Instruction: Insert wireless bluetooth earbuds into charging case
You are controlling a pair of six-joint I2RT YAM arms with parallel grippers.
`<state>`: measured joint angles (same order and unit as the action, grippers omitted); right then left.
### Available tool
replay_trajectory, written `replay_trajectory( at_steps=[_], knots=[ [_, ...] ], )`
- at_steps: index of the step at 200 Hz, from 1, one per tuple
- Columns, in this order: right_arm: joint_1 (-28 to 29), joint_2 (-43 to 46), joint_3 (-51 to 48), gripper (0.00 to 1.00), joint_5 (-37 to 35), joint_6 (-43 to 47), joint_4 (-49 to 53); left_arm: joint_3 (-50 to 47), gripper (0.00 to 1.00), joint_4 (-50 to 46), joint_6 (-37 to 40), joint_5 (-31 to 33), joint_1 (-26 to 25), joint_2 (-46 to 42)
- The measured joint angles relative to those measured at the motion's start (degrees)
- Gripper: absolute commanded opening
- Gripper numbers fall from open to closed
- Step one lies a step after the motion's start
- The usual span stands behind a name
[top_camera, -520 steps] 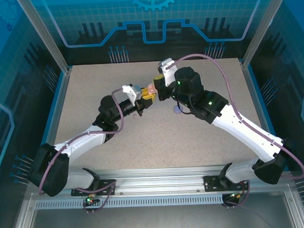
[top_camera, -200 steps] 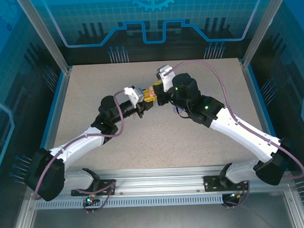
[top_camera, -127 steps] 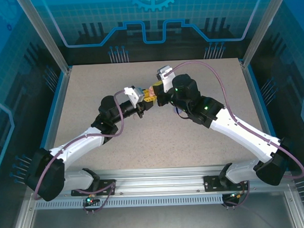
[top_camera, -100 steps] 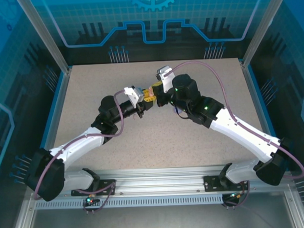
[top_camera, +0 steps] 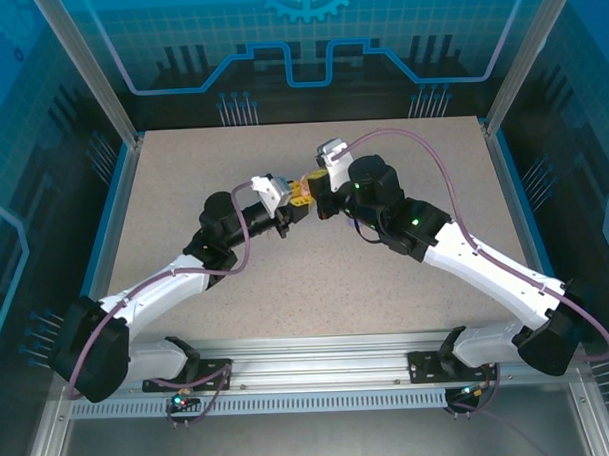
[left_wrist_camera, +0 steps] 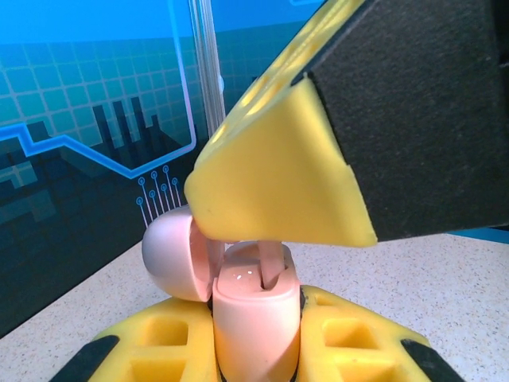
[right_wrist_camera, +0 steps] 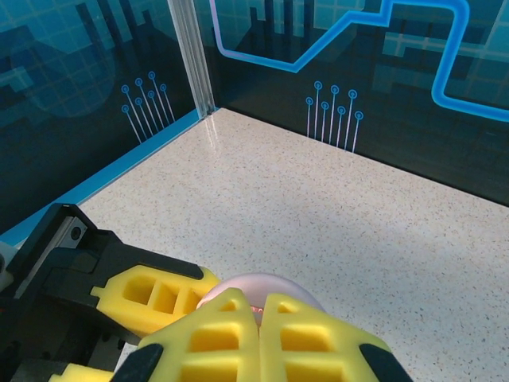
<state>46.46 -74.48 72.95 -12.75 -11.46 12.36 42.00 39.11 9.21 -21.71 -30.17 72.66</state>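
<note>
A pale pink charging case (left_wrist_camera: 254,318) stands upright with my left gripper (left_wrist_camera: 256,354) shut on its lower body. Its domed lid (left_wrist_camera: 171,255) hangs open to the left. My right gripper's yellow finger (left_wrist_camera: 278,183) comes down from above, shut on a pale pink earbud whose stem (left_wrist_camera: 272,263) is in the case's well. In the right wrist view the right gripper (right_wrist_camera: 261,306) is shut just in front of the pink lid (right_wrist_camera: 262,282), with the left gripper's finger (right_wrist_camera: 155,298) beside it. From above, the left gripper (top_camera: 289,201) and right gripper (top_camera: 308,185) meet over mid-table.
The speckled tabletop (top_camera: 317,288) is ringed by a blue rim and glass walls (right_wrist_camera: 191,56). Both arms reach inward from the near edge, and the right arm's purple cable (top_camera: 422,144) loops high above the table.
Since the earliest frame the right gripper has come down over the case held by the left. Over the last second the right wrist shifted slightly right; both grips are unchanged.
</note>
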Motion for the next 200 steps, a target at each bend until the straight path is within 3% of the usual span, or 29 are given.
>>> replay_trajectory(
  at_steps=[38, 67, 85, 108, 157, 200],
  knots=[
    [-0.42, 0.0, -0.13, 0.14, 2.93, 1.51, -0.24, 0.31, 0.0, 0.04, -0.02, 0.02, 0.0, -0.33],
    [-0.57, -0.04, 0.02, 0.51, 3.98, 0.92, 0.37, 0.44, 0.0, 0.11, -0.02, 0.31, 0.0, -0.33],
    [-1.57, 0.15, 0.44, 0.62, 5.18, 0.09, 1.4, 0.63, 0.0, 0.37, -0.04, 0.96, 0.0, -0.39],
    [-5.55, 2.4, 0.48, 0.69, 6.82, -3.34, 2.29, 0.63, 0.0, 1.18, -0.04, 1.79, 0.0, -0.74],
    [-15.1, 9.6, 2.54, 0.72, 8.7, -11.91, 4.7, -0.09, 0.0, 4.68, -0.22, 4.42, 0.7, -1.29],
    [-15.74, 2.23, 5.68, 0.72, 8.72, -18.84, 10.14, -1.95, 0.0, 8.15, -3.3, 6.6, 5.75, -1.62]
  ],
)
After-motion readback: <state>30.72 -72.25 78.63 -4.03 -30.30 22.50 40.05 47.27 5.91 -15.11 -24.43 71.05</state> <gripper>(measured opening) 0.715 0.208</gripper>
